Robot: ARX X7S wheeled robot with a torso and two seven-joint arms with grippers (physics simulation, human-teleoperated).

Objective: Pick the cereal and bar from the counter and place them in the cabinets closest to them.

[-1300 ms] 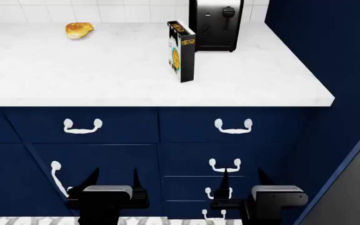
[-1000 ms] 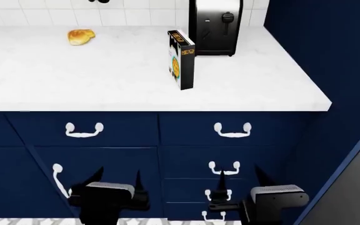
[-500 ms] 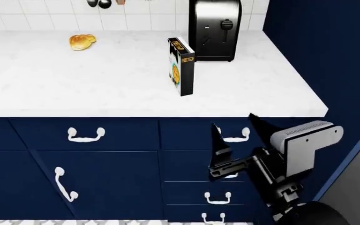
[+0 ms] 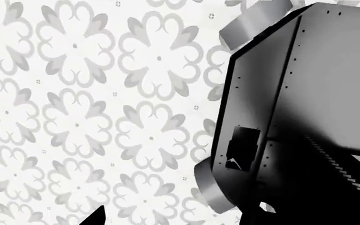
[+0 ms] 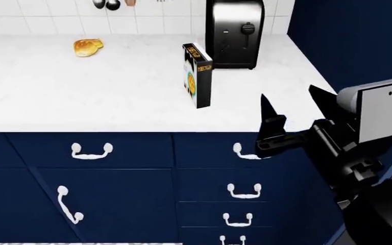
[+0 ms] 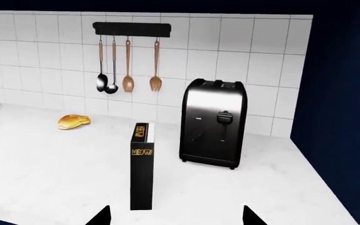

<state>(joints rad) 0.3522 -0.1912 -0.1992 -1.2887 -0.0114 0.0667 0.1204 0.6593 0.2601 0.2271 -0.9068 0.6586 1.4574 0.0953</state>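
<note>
Head view: counter (image 5: 114, 97) – white marble; cereal (image 5: 197, 75) upright

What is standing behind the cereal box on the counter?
Behind the cereal stands a black toaster, slightly to its side and apart from it, then the tiled wall. The counter strip right behind the box is covered in the right wrist view.

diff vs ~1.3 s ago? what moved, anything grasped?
The right gripper rose from down by the lower drawers to counter-edge height, jaws open, facing the cereal. The left gripper dropped out of the head view; its wrist camera shows only floor and robot body. Nothing grasped or released. Cereal, toaster and bread roll unmoved on the counter.
</note>
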